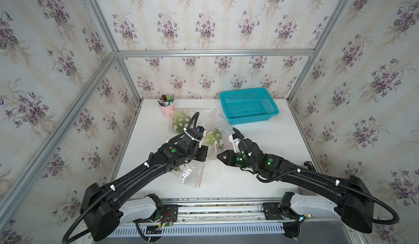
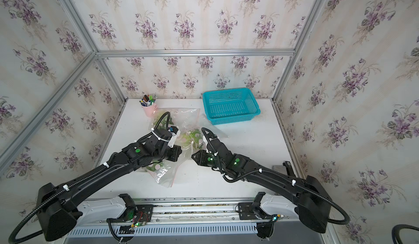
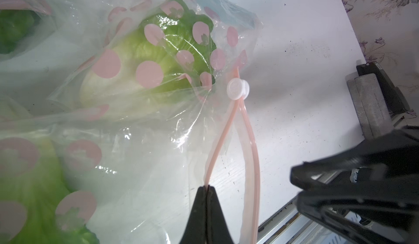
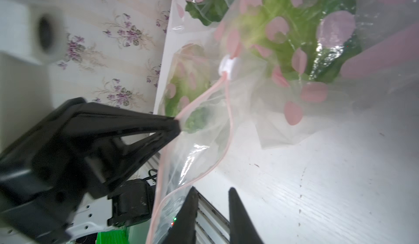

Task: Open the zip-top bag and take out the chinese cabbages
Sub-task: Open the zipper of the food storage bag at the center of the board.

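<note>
1. Two black arms reach in from the bottom of both top views over a white table. The left arm comes from lower left and the right arm from lower right, and their wrists meet near frame centre.
2. A teal basket stands at the table's upper right, by the back wall.
3. A clear bag with pink dots lies crumpled across the table's centre-left. It runs from the cup down past the left wrist, and one corner lies just beside the basket.
4. All three cabbages are inside the bag. That one is at frame centre between the wrists, another cabbage is higher up near the cup, and a third cabbage peeks from under the left arm.
5. A pink cup of pens stands at the table's upper left, just beside the bag.
6. The left gripper is pinched together on one of the bag's pink zip strips.
7. The right gripper has its tips apart over the table. The other strip passes just beside one fingertip; whether they touch I cannot tell.
8. The white slider sits where the two strips join, next to the central cabbage. From it toward the grippers the strips run parted.
</note>
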Action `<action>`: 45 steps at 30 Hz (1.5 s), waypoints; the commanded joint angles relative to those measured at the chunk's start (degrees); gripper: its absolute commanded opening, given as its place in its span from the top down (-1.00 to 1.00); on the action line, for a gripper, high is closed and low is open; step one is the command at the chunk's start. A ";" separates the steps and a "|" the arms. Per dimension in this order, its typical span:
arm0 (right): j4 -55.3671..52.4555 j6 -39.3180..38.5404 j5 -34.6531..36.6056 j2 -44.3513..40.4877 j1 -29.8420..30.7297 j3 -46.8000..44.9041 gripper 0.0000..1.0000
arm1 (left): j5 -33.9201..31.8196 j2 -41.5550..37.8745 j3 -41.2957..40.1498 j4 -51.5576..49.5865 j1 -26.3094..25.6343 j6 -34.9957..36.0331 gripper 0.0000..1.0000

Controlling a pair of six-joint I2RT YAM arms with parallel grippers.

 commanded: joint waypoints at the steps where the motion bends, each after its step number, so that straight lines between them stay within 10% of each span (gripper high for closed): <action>1: -0.75 -1.68 0.76 -2.15 1.01 1.16 0.81 | -0.38 0.30 0.60 -0.08 -0.19 -0.24 1.00; 25: 6.60 -1.65 -0.11 16.81 1.68 8.48 1.00 | -0.79 -1.89 -0.57 -0.07 -0.45 -1.58 1.00; 45: 3.69 -3.04 8.13 15.36 -0.54 -2.96 1.00 | -0.64 -2.77 0.74 -0.98 -0.45 0.00 1.00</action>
